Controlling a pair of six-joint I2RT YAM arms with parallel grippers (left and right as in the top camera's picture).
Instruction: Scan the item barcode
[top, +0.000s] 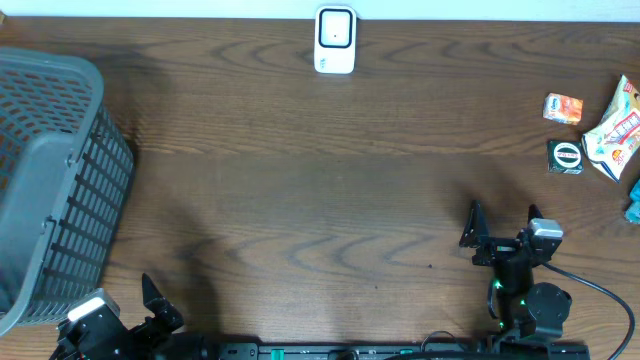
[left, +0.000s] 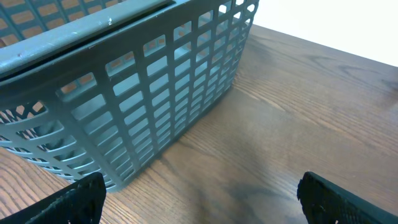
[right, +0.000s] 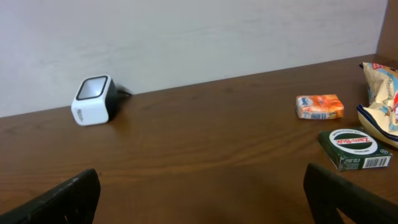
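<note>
Over on the right side of the dark brown wooden tabletop (top: 320, 190), the right gripper (top: 502, 225) is raised with its two black fingers spread wide and nothing between them. The goods lie ahead of it and off to its right, all clear of it. Nearest is the flat green-and-black box with a round white label (top: 565, 157). From the right wrist camera that box (right: 354, 148) sits just beyond the right-hand finger (right: 348, 199), not touching it. Past the box lies the small orange packet (top: 563, 108), on its own. The crinkly white-and-orange snack bag (top: 615, 130) is bunched up beside the box at the table's right edge.

Now the scanner: the small white cube-shaped barcode scanner with a dark window (top: 335, 40) stands at the far edge, roughly mid-table. It is well apart from every item and well away from both arms. In the right wrist view it (right: 94, 99) sits far off to the left, backed up against the pale wall.

Down at the near left corner, the left gripper (left: 200, 186) is splayed fully apart too, holding nothing. The grey plastic lattice basket (left: 155, 93) fills its view, close in front and to its left.
</note>
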